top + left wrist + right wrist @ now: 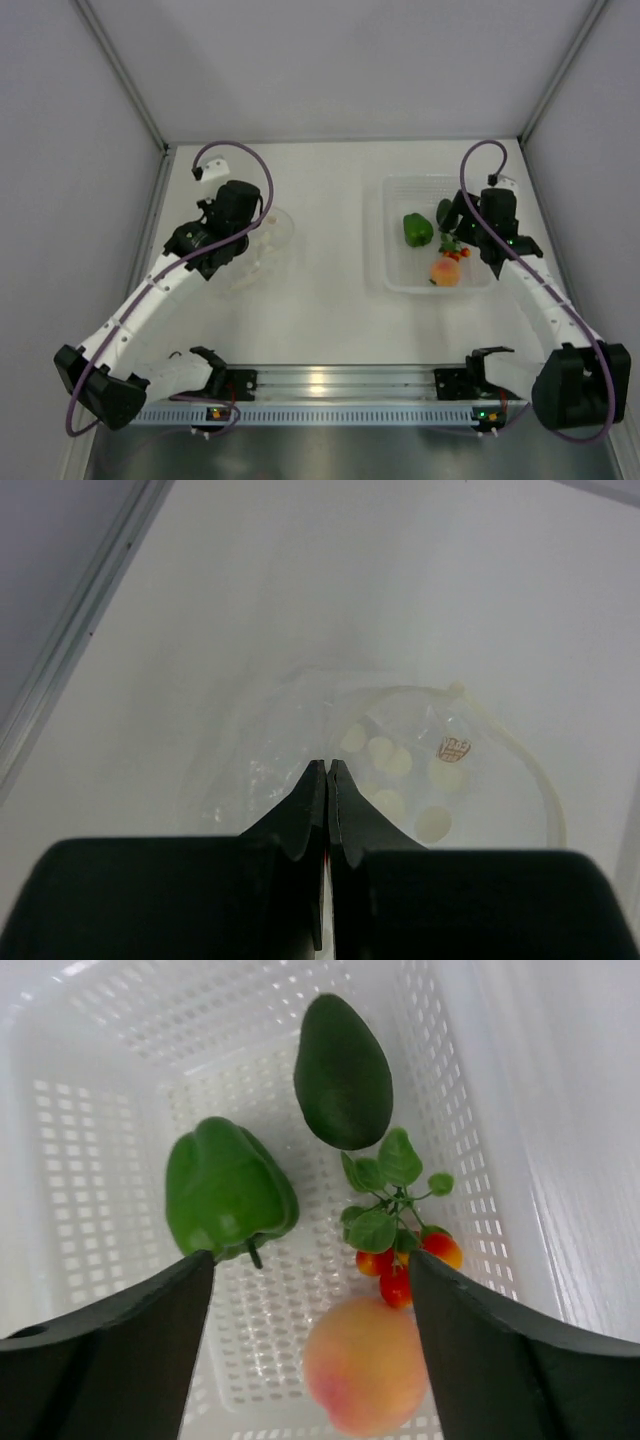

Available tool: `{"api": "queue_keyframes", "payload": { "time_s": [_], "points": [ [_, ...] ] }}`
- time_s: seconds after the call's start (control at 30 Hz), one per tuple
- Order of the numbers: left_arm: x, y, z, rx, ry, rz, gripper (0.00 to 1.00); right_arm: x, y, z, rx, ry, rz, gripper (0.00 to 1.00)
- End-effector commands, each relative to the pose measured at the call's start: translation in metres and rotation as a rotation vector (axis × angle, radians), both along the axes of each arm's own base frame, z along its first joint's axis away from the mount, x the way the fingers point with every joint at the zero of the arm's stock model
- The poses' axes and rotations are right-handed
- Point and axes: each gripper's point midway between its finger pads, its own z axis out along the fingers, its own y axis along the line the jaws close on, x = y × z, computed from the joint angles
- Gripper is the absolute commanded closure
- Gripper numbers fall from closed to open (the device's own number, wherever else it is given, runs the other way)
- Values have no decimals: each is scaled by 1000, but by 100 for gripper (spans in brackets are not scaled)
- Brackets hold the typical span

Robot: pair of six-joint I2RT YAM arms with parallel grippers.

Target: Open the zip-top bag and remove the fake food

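The zip-top bag (265, 242) lies flat, crinkled and empty of food on the table at left; in the left wrist view (400, 770) it shows pale round spots and a small logo. My left gripper (250, 228) hovers over it with jaws shut (328, 764); I cannot tell if the tips pinch the plastic. The fake food lies in the white tray (392, 262): green pepper (225, 1188), avocado (342, 1072), tomato sprig (400, 1240), peach (365, 1365). My right gripper (310, 1260) is open and empty above them, over the tray (458, 228).
The tray is a perforated white basket with raised walls (100, 1160) at the right of the table. Grey walls enclose the table on the left, back and right. A metal rail (330, 385) with the arm bases runs along the near edge.
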Motion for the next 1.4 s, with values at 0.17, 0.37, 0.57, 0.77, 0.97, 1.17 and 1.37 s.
{"api": "queue_keyframes", "payload": {
  "time_s": [0.17, 0.37, 0.57, 0.77, 0.97, 1.17, 1.37],
  "points": [
    [34, -4, 39, 112, -23, 3, 100, -45, 12, 81, 33, -263, 110, 1],
    [56, -37, -4, 76, 89, -60, 100, -84, 31, 112, 148, -350, 186, 1],
    [65, -79, -36, -78, 156, -146, 47, -119, 48, 143, 179, -451, 314, 1],
    [55, -89, -8, -172, 90, -198, 6, -135, 32, 159, 65, -467, 292, 1],
    [17, -43, 35, -149, -62, -147, 2, -134, 0, 169, -114, -467, 164, 1],
    [-38, -4, 37, -128, -145, -181, 2, -143, -13, 181, -210, -458, 133, 1],
    [-92, 23, 60, -167, -308, -256, 2, -163, -24, 197, -249, -492, 139, 1]
  ]
}}
